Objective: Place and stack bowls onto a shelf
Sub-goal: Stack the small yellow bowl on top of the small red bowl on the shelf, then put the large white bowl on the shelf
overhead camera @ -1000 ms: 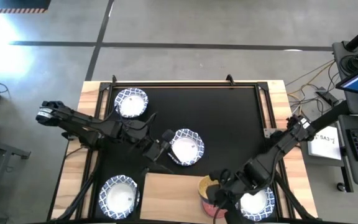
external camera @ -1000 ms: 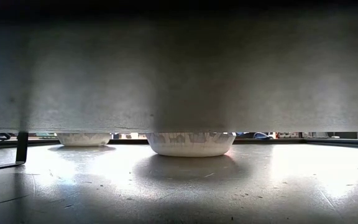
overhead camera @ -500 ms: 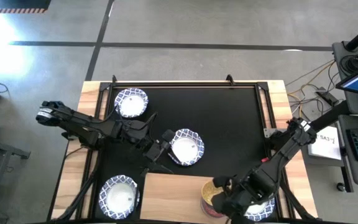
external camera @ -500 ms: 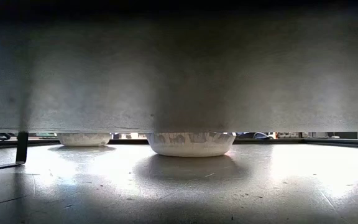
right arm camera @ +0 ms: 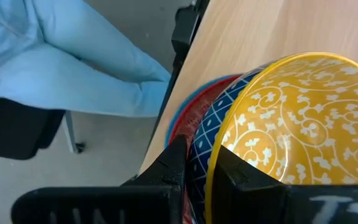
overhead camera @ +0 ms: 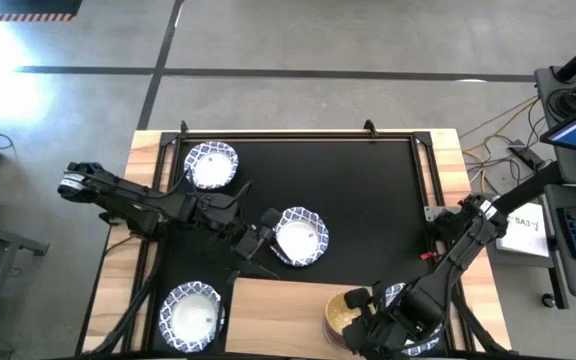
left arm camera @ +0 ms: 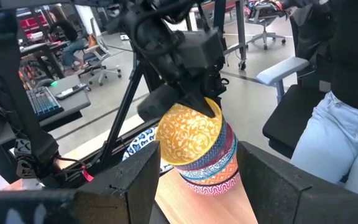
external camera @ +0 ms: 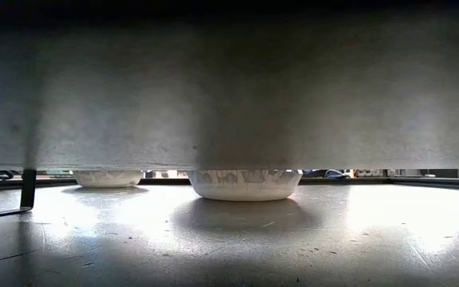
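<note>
A stack of small bowls (left arm camera: 207, 168), red over light blue and orange, stands at the right end of the light-wood shelf (overhead camera: 278, 305). A yellow-gold bowl (left arm camera: 188, 134) leans on top of it, with my right gripper (right arm camera: 207, 165) shut on its rim from above. My left gripper (overhead camera: 265, 238) hangs open and level above the mat, just left of a white bowl with a blue rim (overhead camera: 301, 236) that rests on its base (external camera: 244, 185). More white bowls sit at the far left (overhead camera: 212, 164) and near left (overhead camera: 192, 314). My right gripper pinches the yellow-gold bowl's rim (right arm camera: 219, 146), one finger (right arm camera: 241, 180) inside the bowl and one (right arm camera: 173, 162) outside. The fingers slant down from the table's right side. The bowl is tilted, its lower side nested in the red bowl (right arm camera: 207, 127) on top of the stack.
Another white bowl (overhead camera: 420, 338) lies partly hidden under my right arm at the near right. A person in jeans (left arm camera: 347, 137) sits close to the table's near edge, by the shelf. The black mat (overhead camera: 368, 190) is bare at the far right.
My right gripper has carried the yellow-gold bowl toward the table's near edge and a little down, rolling slightly, so the bowl now covers the stack. It stays shut on the rim.
</note>
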Controlling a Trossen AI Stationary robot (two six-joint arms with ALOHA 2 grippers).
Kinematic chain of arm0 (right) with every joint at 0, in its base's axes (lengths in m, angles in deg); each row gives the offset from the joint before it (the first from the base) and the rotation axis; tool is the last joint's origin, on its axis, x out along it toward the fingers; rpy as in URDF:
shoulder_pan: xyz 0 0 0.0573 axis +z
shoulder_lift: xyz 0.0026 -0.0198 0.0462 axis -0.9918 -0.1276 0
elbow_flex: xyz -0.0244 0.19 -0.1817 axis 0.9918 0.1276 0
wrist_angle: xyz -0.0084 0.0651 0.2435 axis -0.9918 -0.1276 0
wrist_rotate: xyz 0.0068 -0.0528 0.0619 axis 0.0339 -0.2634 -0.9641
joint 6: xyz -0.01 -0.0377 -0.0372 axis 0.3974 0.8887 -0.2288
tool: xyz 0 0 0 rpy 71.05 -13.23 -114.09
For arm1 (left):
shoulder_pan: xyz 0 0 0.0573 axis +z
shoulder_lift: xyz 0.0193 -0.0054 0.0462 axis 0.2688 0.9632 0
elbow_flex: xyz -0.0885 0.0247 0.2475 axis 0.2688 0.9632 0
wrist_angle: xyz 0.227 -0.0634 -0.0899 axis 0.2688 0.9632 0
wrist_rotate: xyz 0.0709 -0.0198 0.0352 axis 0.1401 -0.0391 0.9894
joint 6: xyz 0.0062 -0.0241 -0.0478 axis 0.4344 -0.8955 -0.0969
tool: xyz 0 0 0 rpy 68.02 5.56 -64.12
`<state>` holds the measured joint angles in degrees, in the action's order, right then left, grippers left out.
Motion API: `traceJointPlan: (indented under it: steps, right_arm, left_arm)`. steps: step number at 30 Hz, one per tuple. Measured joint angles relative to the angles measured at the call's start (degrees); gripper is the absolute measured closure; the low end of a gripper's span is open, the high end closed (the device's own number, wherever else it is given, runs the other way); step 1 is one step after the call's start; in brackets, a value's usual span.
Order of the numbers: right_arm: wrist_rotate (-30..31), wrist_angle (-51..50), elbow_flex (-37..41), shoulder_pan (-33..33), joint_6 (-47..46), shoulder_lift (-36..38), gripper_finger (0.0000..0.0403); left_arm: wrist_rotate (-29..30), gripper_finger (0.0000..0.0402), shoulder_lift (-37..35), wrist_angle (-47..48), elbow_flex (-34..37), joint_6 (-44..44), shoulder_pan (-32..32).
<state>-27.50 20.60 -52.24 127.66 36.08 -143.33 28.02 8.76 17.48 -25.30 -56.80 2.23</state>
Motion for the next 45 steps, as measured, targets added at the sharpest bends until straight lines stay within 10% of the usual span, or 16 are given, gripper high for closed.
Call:
traceJointPlan:
  steps: [32, 45]
  right_arm:
    - [1.61, -11.09, -16.55, 0.26, 1.59, 0.36, 0.0268]
    - [14.86, -26.29, -20.26, -0.68, 1.76, 0.4, 0.0277]
  left_arm:
    - [0.42, 0.0207, -0.24, 8.78, 0.0, -7.65, 0.0]
    - [28.26, 0.0207, -4.21, 31.33, 0.0, -21.29, 0.27]
